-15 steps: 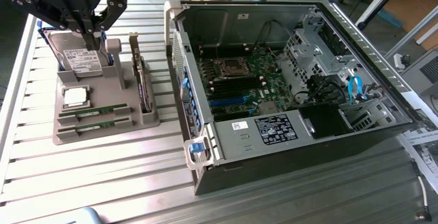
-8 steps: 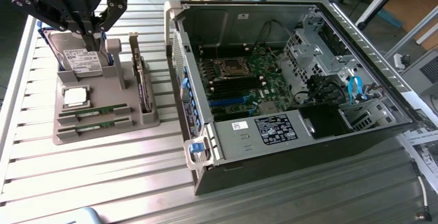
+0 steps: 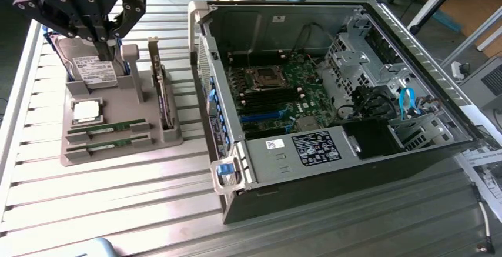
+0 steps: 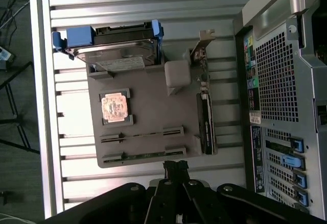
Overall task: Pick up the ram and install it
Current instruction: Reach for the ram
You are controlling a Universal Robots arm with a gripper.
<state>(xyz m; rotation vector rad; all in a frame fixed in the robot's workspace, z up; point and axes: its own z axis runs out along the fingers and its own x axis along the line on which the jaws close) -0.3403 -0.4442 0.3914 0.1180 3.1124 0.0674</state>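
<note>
Two rams, slim green sticks [image 3: 106,129] [image 3: 102,146], lie in slots at the near end of a grey holder [image 3: 161,134] on the slatted table. In the wrist view the sticks [image 4: 143,133] [image 4: 145,155] appear edge-on in the holder [image 4: 148,101]. My gripper [image 3: 106,40] hangs above the holder's far end, over the hard drive, with its fingers [image 4: 175,167] shut and nothing between them. It is well above the sticks and touches nothing. The open computer case [image 3: 235,19] lies at the exterior view's right, with the motherboard's memory slots [image 3: 274,96] exposed.
The holder also carries a hard drive [image 3: 94,69] with blue rails, a square silver CPU [image 3: 86,111] and an upright expansion card [image 3: 161,86]. Drive cages and blue cables [image 3: 405,101] fill the case's right side. Papers [image 3: 482,169] lie at the far right.
</note>
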